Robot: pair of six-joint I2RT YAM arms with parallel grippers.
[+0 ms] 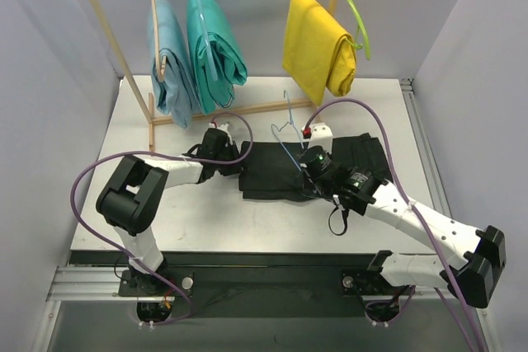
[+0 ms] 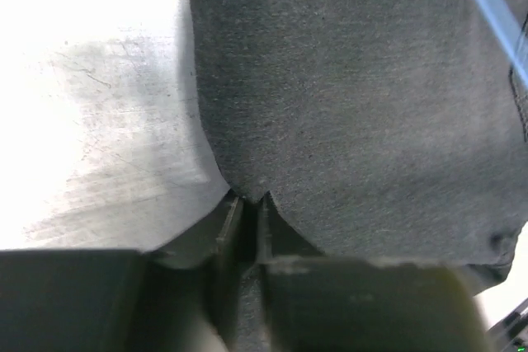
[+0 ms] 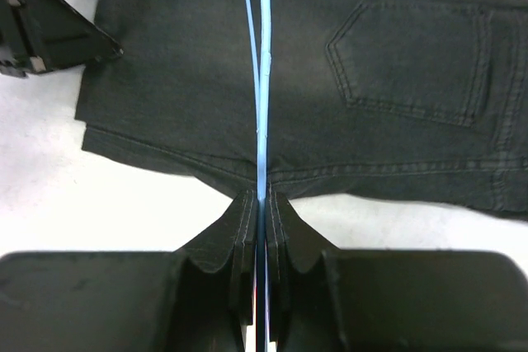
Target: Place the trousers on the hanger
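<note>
Left fingers (image 2: 239, 208) pinch edge of black trousers (image 1: 268, 175) flat on tabletop (image 1: 206, 220); right fingers (image 3: 252, 204) clamp light-blue hanger (image 3: 262, 55) wire lying across fabric.

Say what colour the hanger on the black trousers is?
Light blue hanger, best in right wrist view.

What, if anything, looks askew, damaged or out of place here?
Nothing stands out. The black trousers lie flat on the table, left gripper pinching their edge, right gripper clamping the light-blue wire hanger across them.
</note>
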